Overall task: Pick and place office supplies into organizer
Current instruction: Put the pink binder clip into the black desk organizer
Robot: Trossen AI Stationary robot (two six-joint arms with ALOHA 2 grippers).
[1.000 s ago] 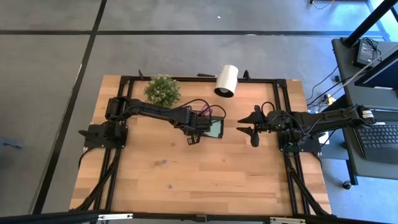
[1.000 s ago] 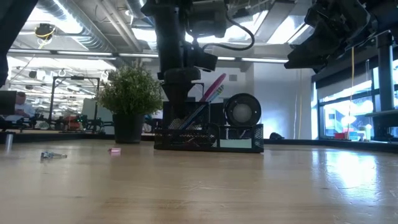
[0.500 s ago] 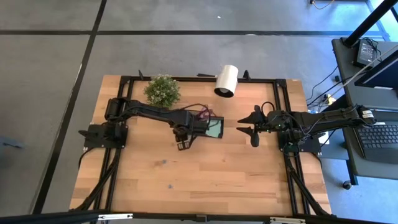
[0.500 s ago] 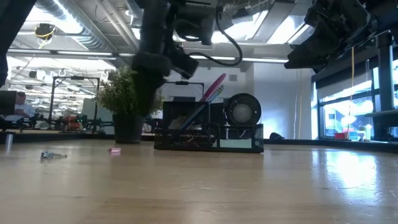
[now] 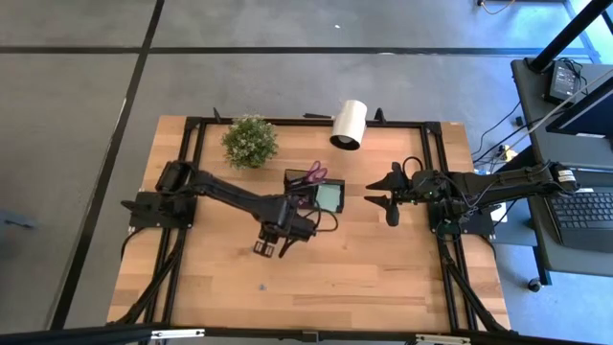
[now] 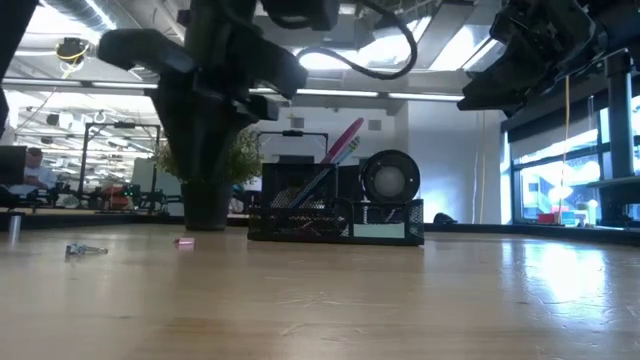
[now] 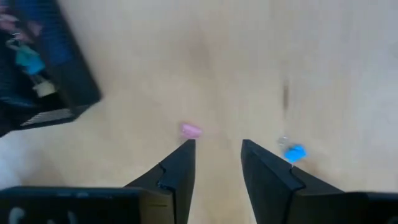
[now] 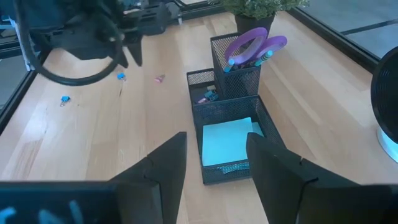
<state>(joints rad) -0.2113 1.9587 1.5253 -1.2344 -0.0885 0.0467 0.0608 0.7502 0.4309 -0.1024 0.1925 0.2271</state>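
Observation:
The black mesh organizer [image 5: 316,192] stands mid-table. Its tall compartment holds the purple-handled scissors [image 8: 254,45] and pens, and its low one holds the light green sticky-note pad [image 8: 226,140]. My left gripper [image 7: 217,146] hangs open above the bare wood, pointing down, near-left of the organizer [image 5: 268,245]. A tiny pink-purple piece [image 7: 191,130] lies just beyond one fingertip and a blue clip [image 7: 295,152] beside the other. A second blue clip [image 8: 64,99] lies farther off. My right gripper [image 8: 214,155] waits open, raised, to the right of the organizer [image 5: 388,198].
A green potted plant [image 5: 251,140] and a white lamp stand near the table's far edge behind the organizer. Black frame rails [image 5: 196,134] run along the table's sides. Bare wood [image 5: 364,278] stretches toward the near edge.
My left gripper has gone from just over the organizer toward the table's near-left, staying at about the same height, and has rolled about its pointing line. It now hangs over the loose small pieces. The organizer and its contents have stayed put.

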